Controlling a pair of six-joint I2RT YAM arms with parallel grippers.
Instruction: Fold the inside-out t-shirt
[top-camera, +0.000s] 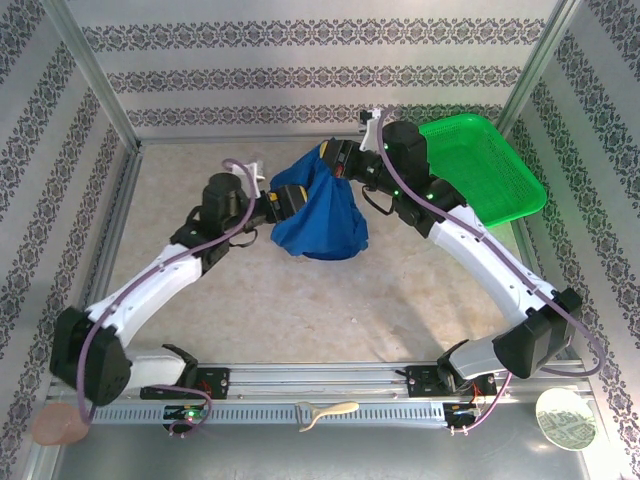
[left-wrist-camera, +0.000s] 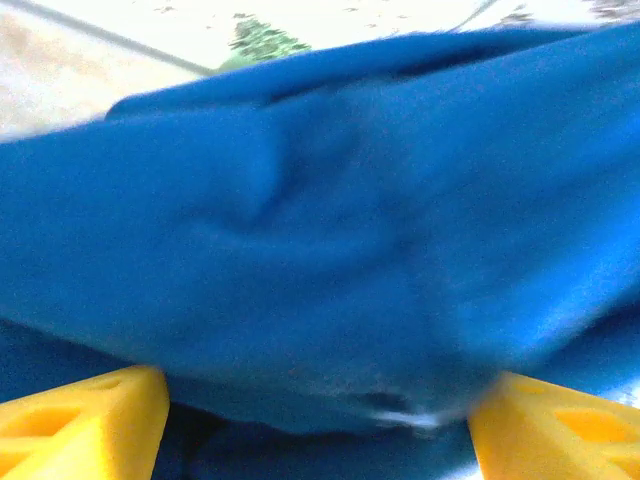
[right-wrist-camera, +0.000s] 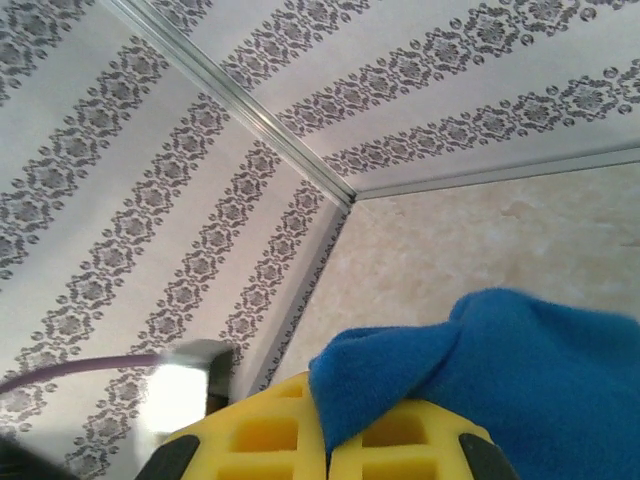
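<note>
Yellow fingers (left-wrist-camera: 90, 415) of the left hand (left-wrist-camera: 315, 390) stand wide apart at the bottom corners of its wrist view, and the blue t-shirt (top-camera: 322, 218) bulges close in front of them. Across from it, the right hand (right-wrist-camera: 330, 440) is pinched together on a fold of the t-shirt. The cloth hangs bunched between both hands, with a green basket (top-camera: 490, 165) at the far right.

Robot lab cell: aluminium frame (top-camera: 93, 75), wallpaper-patterned panels (top-camera: 320, 75).
</note>
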